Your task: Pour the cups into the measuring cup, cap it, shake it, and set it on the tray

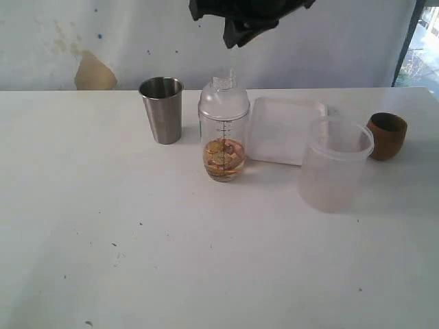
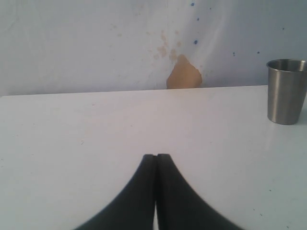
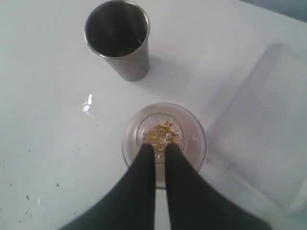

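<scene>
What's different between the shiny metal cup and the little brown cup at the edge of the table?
The steel cup is shiny grey metal with tapered sides; the wooden cup is matte reddish-brown and rounded. The steel cup is taller, the wooden cup squatter. The steel cup stands close beside the measuring cup; the wooden cup stands apart, beyond the frosted container. Both stand upright and open on the white table.

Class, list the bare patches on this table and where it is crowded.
Bare: the wide near table in front of the row, and the stretch left of the steel tumbler. Crowded: measuring cup, white tray, frosted container and wooden cup stand close together.
</scene>
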Controlling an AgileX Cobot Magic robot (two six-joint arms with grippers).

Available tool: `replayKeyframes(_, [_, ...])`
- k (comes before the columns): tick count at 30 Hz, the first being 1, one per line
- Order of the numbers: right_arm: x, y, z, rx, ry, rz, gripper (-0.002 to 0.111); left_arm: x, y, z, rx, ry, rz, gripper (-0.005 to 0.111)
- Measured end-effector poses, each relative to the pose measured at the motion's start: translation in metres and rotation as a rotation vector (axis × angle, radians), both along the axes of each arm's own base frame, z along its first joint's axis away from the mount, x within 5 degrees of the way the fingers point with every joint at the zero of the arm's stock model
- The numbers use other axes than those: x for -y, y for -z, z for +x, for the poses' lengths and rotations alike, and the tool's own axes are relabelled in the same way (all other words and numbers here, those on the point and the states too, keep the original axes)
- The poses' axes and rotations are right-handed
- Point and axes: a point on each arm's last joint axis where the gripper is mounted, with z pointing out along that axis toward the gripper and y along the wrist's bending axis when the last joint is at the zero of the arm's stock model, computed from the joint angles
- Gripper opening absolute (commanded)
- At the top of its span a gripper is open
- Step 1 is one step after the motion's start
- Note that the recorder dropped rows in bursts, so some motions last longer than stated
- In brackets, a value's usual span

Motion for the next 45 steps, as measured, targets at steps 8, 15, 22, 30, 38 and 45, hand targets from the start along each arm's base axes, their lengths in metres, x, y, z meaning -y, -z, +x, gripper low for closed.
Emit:
replayKeyframes(8, [-0.016,0.015,0.011,0.076,-0.129,0.059,0.0,0.0,0.0,0.0,0.0,0.0,0.0,0.0])
replayKeyframes(15, [-0.015,0.051,0.014,0.01,-0.119,0.0,0.0,0.0,0.0,0.0,0.0,0.0,0.0,0.0])
replayKeyframes(22, [-0.014,0.067,0.016,0.005,-0.111,-0.012,0.0,0.0,0.0,0.0,0.0,0.0,0.0,0.0])
replayKeyframes(30, [-0.014,0.064,0.015,0.018,-0.109,-0.006,0.0,0.0,0.0,0.0,0.0,0.0,0.0,0.0])
replayKeyframes(38, [-0.008,0.034,0.005,0.093,-0.105,0.03,0.0,0.0,0.0,0.0,0.0,0.0,0.0,0.0])
replayKeyframes(45, [-0.008,0.061,0.002,0.027,-0.104,0.001,0.0,0.0,0.0,0.0,0.0,0.0,0.0,0.0])
